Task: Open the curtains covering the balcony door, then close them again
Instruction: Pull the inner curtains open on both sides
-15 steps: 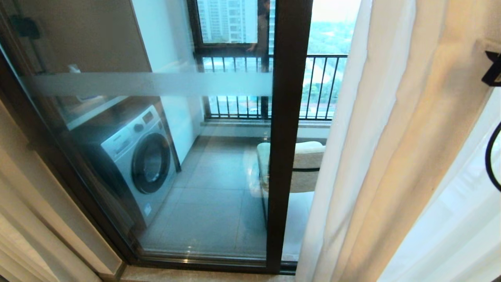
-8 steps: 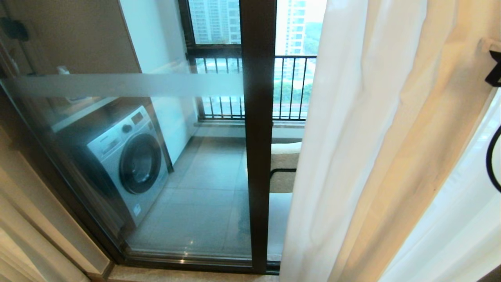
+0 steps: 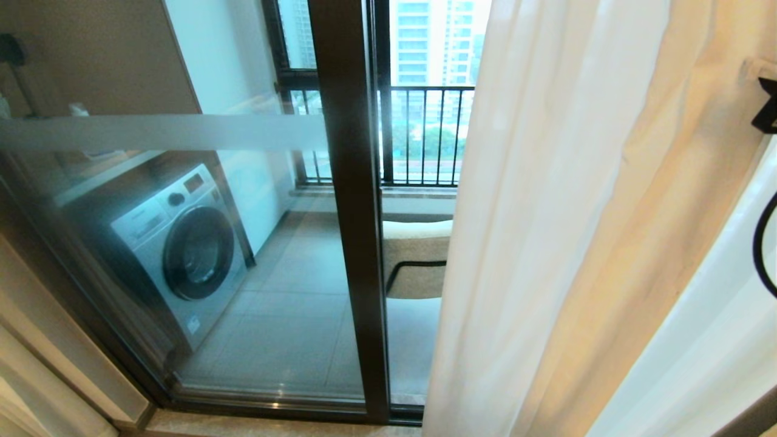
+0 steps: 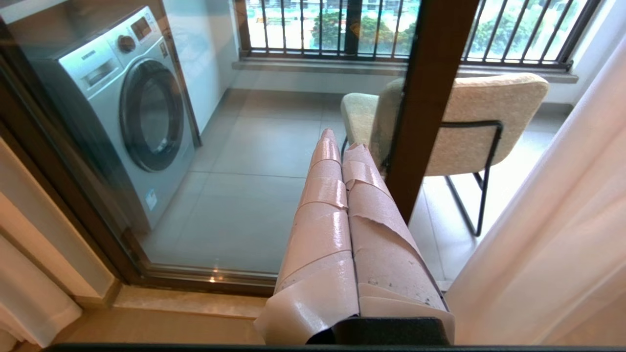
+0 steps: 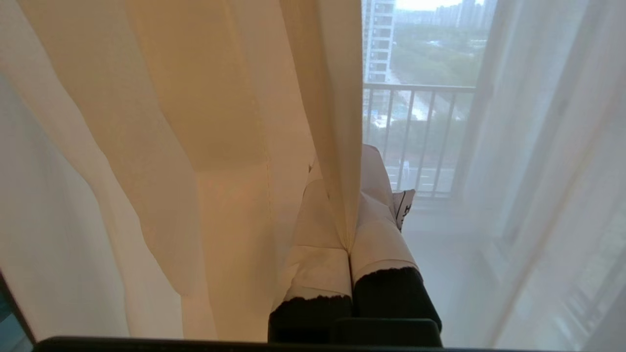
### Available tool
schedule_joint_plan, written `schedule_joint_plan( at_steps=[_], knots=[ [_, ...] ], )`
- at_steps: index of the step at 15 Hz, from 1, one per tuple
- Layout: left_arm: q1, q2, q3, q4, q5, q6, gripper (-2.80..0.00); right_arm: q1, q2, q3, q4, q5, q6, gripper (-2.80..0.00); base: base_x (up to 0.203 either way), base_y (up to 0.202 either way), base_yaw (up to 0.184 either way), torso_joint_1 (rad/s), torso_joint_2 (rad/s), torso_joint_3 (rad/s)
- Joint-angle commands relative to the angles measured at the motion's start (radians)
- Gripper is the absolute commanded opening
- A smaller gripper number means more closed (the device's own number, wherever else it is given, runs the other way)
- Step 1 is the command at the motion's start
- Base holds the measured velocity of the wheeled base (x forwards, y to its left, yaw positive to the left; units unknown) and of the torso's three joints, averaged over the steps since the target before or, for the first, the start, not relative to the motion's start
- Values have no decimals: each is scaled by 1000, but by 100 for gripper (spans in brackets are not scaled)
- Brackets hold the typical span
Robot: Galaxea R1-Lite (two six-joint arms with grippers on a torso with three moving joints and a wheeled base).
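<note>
Right wrist view: a fold of the heavy cream-beige pleated curtain (image 5: 215, 146) is pinched between the tape-wrapped fingers of the right gripper (image 5: 349, 205), beside the dark-framed glass balcony door (image 3: 349, 212). The thin hem may slip free if tugged sharply.

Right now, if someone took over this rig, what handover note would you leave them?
Right gripper: shut on the edge of the heavy cream-beige drape, fabric pinched between its taped fingers.
Left gripper: shut, empty, parked low facing the glass.
Dark-framed glass balcony door: left part uncovered, showing the silver washing machine and the beige chair on the balcony.
The drape and the thin white sheer cover the right side.
Whether this pull is opening or closing cannot be told from one moment; check that first, then finish drawing the curtains across the door.
</note>
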State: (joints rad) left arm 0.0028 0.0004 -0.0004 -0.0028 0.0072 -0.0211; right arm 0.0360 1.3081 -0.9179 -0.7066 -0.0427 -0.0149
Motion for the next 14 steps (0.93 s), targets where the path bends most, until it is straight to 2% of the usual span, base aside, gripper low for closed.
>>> schedule_joint_plan(
  at_steps=[1,14],
  knots=[
    [0,0,0,-1,0,0,-280,1,0,1,-5,0,0,-280,0,-190,4,2,4,2],
    [0,0,0,0,0,-2,-280,1,0,-3,-5,0,-2,-280,0,-190,1,2,3,2]
  ],
)
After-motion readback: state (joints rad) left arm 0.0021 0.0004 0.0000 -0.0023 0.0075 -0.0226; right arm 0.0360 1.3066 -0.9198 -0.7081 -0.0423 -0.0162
